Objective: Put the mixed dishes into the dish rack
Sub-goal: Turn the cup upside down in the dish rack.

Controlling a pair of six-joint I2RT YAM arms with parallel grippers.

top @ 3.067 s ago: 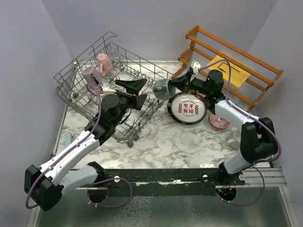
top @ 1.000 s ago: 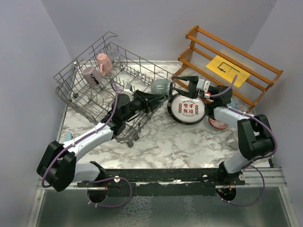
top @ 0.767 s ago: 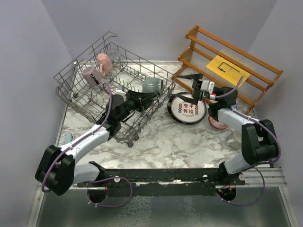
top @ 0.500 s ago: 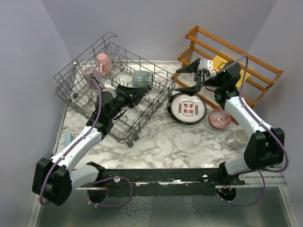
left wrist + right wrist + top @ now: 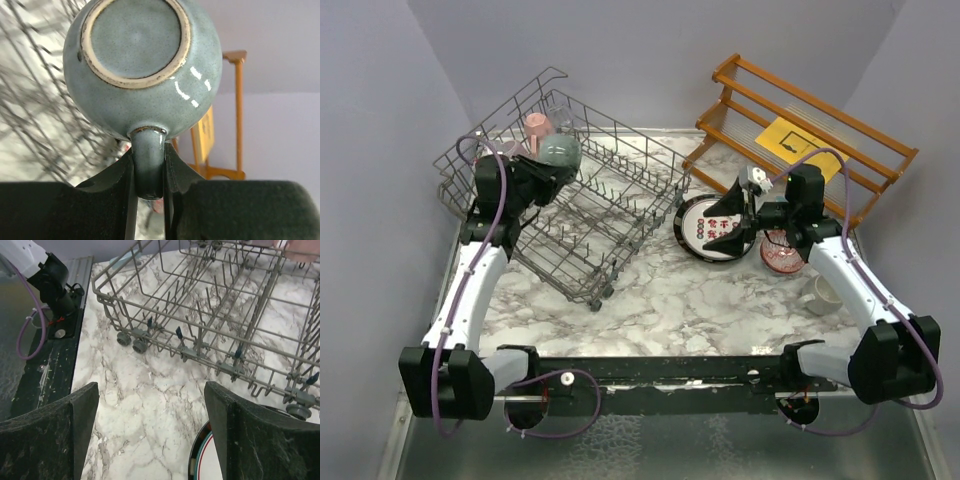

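Observation:
My left gripper [image 5: 148,167] is shut on the handle of a grey-teal mug [image 5: 142,65], whose base faces the wrist camera. From above, the mug [image 5: 560,150] hangs over the back-left corner of the grey wire dish rack [image 5: 610,215], beside a pink mug [image 5: 535,125] in the rack; the left gripper [image 5: 546,166] is just left of it. My right gripper [image 5: 728,218] stands wide open over the black-rimmed plate [image 5: 705,228] with red characters. In the right wrist view the plate's edge [image 5: 202,460] shows by the right finger [image 5: 260,435], and nothing lies between the fingers.
A red patterned bowl [image 5: 782,250] and a cream mug [image 5: 820,293] sit on the marble table right of the plate. The orange-brown wooden shelf [image 5: 820,120] with a yellow sheet [image 5: 790,143] stands at the back right. The rack's wheels [image 5: 132,340] face the right gripper.
The left arm carried the grey-teal mug from the rack's right edge across to its back-left corner. The right gripper opened wide and moved from the shelf to over the plate.

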